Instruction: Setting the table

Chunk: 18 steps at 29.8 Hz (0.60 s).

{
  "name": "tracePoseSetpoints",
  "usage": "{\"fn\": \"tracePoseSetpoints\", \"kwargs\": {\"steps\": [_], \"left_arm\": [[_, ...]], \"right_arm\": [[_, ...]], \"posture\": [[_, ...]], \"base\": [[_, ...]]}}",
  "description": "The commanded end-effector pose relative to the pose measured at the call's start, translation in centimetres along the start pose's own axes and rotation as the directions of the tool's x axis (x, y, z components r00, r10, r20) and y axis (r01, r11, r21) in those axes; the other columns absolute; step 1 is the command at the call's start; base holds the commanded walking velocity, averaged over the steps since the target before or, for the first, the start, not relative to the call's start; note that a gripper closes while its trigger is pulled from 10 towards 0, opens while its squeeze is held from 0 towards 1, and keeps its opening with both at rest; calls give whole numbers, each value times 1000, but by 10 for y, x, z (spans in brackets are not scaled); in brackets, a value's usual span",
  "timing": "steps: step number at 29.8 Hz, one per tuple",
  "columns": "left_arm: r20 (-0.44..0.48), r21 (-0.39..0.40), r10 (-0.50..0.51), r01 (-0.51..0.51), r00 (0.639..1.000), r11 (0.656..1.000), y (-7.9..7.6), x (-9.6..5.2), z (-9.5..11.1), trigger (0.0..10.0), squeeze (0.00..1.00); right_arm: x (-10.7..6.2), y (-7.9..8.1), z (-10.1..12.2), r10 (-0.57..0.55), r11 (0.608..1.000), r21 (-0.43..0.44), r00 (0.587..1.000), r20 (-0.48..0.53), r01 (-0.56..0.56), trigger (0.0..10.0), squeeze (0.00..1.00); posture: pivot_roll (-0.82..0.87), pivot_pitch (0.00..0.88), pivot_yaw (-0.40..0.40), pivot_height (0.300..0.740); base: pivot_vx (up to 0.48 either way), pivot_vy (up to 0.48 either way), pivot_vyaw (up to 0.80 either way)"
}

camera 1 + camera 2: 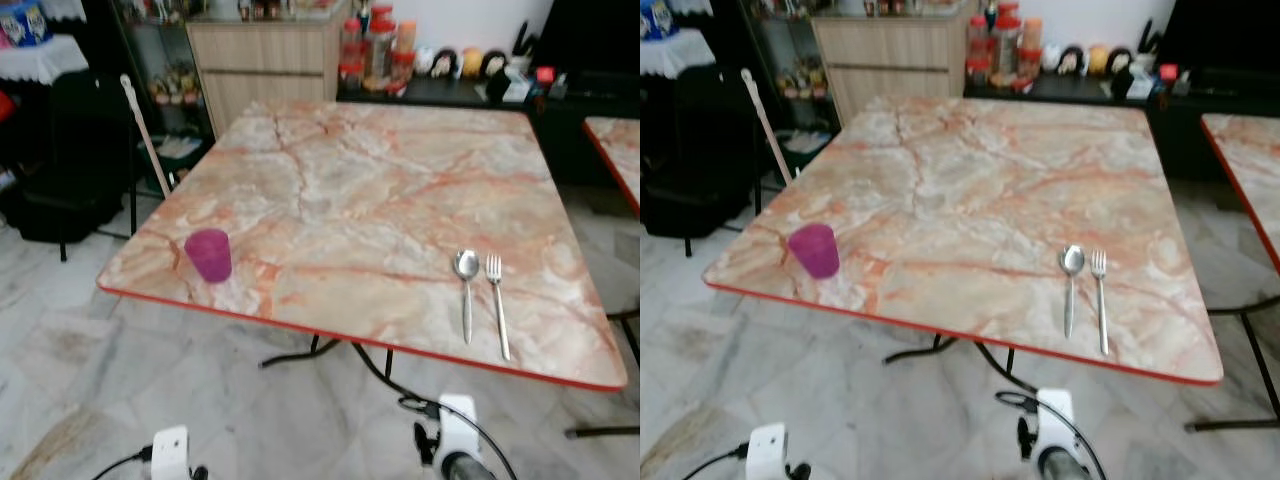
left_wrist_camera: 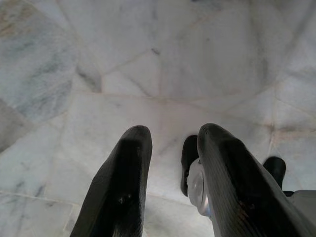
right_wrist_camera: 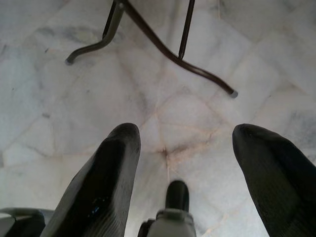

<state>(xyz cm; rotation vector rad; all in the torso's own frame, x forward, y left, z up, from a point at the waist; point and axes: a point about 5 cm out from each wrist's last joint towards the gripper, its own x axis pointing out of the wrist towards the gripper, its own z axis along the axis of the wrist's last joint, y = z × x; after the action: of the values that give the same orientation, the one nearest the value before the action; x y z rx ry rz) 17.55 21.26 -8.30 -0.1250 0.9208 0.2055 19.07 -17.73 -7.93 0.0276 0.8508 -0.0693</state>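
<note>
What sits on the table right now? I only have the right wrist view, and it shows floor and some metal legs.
Observer: A purple cup stands near the table's front left corner.
Operator: Any cutlery out?
Observer: Yes, a spoon and fork lie side by side, apart, near the front right edge, spoon on the left.
Operator: Is the left gripper holding anything?
Observer: No, the left gripper is open, pointing down at marble floor.
Operator: And the one I see?
Observer: The right gripper is open too, with nothing between its fingers.
</note>
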Motion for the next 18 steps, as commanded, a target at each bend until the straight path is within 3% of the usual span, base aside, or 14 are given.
{"fn": "tracePoseSetpoints", "kwargs": {"steps": [1, 10, 12, 18], "left_arm": [[-9, 1, 3, -3, 1000, 1000, 2, 0, -2, 10000, 0], [-22, 22, 2, -1, 1000, 1000, 5, -1, -6, 10000, 0], [-24, 28, 2, -1, 1000, 1000, 5, -2, -6, 10000, 0], [-30, 39, 0, 2, 1000, 999, 7, -2, -7, 10000, 0]], "right_arm": [[0, -2, 2, 3, 1000, -5, 1000, 26, -3, 10000, 0], [-9, -8, -3, 77, 991, -117, 986, 149, -59, 10000, 0], [-16, -16, -1, 101, 985, -157, 969, 226, -66, 10000, 0], [-30, -24, -3, 147, 974, -212, 930, 336, -78, 10000, 0]], "posture": [[25, 0, 58, 740], [-6, 21, 75, 740], [-13, 27, 77, 740], [-31, 44, 81, 740]], "base": [[0, 0, 0], [0, 0, 0], [0, 0, 0], [0, 0, 0]]}}
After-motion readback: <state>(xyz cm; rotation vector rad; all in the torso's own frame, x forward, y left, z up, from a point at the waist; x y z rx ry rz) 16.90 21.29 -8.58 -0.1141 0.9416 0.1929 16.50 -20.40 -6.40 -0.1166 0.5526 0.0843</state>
